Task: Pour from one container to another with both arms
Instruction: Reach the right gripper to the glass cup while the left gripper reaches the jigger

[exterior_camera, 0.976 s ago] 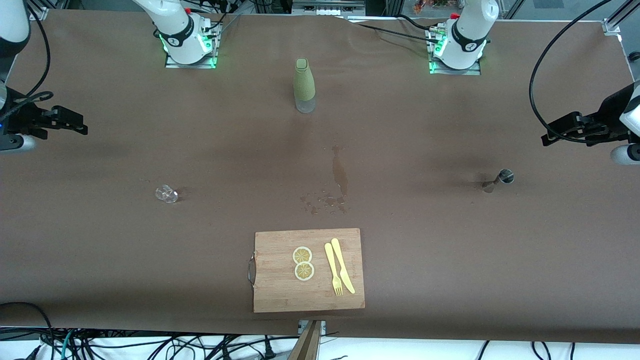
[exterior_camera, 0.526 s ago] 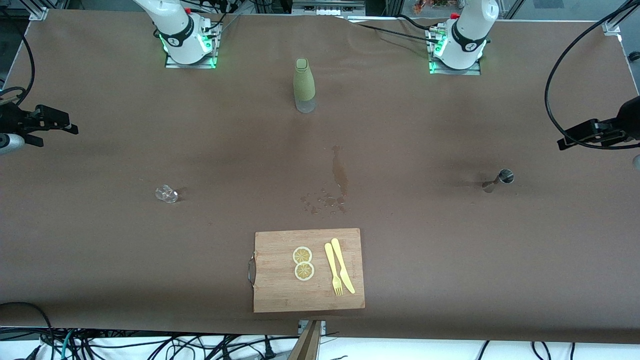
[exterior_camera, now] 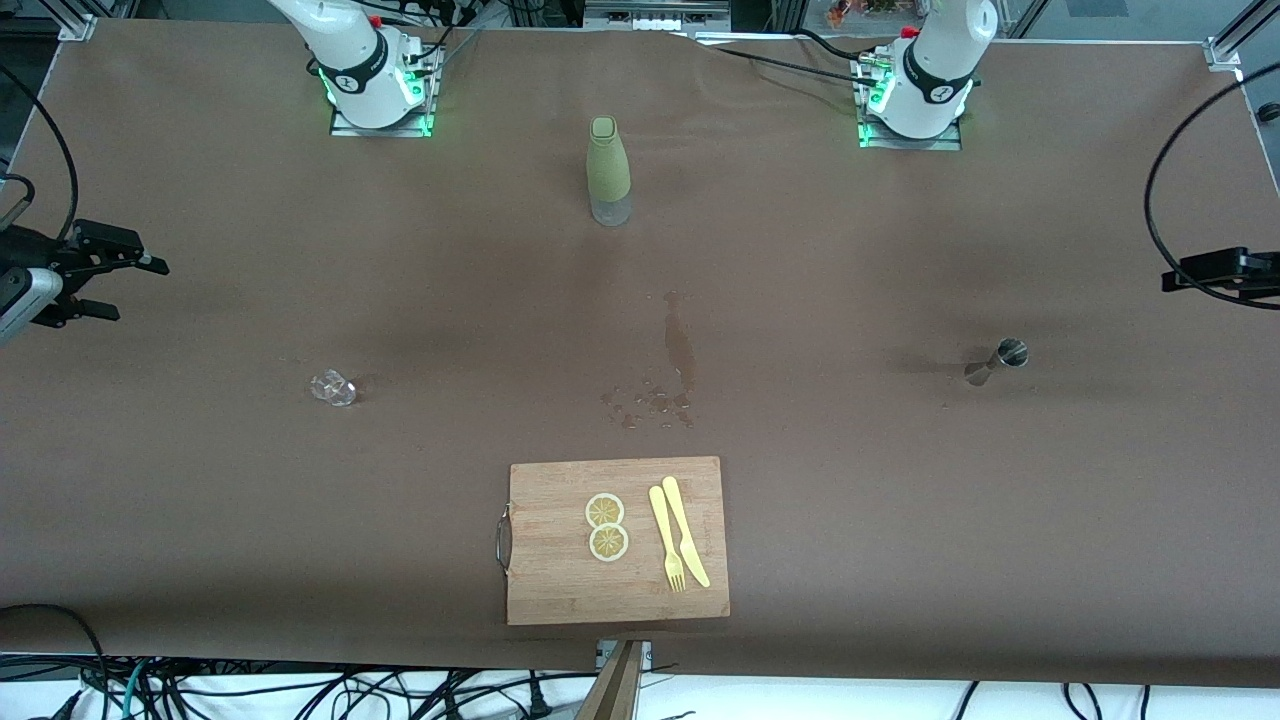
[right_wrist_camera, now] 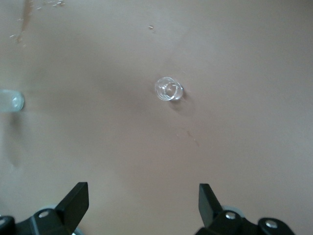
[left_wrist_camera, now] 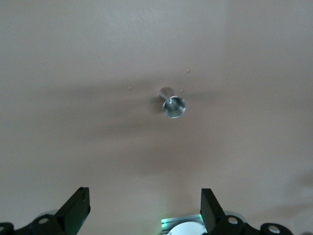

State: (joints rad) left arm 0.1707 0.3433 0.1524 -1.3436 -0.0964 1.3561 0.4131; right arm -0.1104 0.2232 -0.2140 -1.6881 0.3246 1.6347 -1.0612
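Right gripper (exterior_camera: 110, 270): over its table end, fingers spread, empty, still moving, clear of things. Small clear glass (exterior_camera: 333, 387): upright, alone. Green-sleeved bottle (exterior_camera: 608, 170): between the bases. Spill (exterior_camera: 678, 350): nearer the camera than the bottle. Metal jigger (exterior_camera: 1003, 357): upright. Left gripper (exterior_camera: 1215, 270): largely cut off, fingers apart, holding nothing.

Right gripper (right_wrist_camera: 142, 205) up in air over brown tabletop (right_wrist_camera: 234, 63), both black fingertips (right_wrist_camera: 76, 198) in sight, spread wide, nothing between them. Small clear glass (right_wrist_camera: 168, 89) stands upright on tabletop, mouth up, apart from fingertips, faint shadow beside it. Clear base of bottle (right_wrist_camera: 11, 101) partly visible at view's border, well apart from glass. Wet streak and scattered droplets (right_wrist_camera: 27, 14) on tabletop, well apart from glass. Faint crease marks in surface near glass.
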